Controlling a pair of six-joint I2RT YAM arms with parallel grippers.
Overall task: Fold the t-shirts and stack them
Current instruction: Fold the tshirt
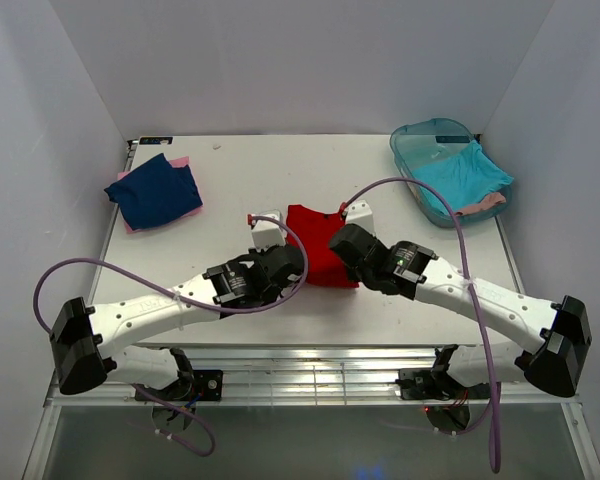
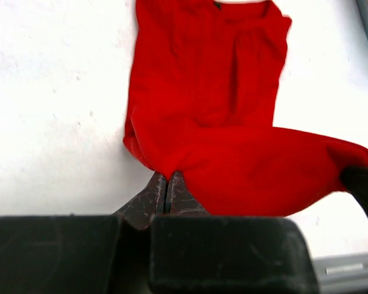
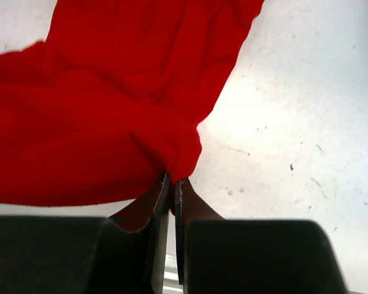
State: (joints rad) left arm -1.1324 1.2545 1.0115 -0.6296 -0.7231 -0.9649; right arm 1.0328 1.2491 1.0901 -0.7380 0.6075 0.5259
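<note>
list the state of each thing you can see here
red t-shirt: lying flat, near edge bunched and pinched at both corners
left end effector: shut on the red t-shirt's near left corner
right end effector: shut on its near right corner
navy t-shirt: folded, lying on a pink t-shirt, far left
turquoise t-shirt: crumpled, unfolded, inside the tub
tub: upright, open, far right
</note>
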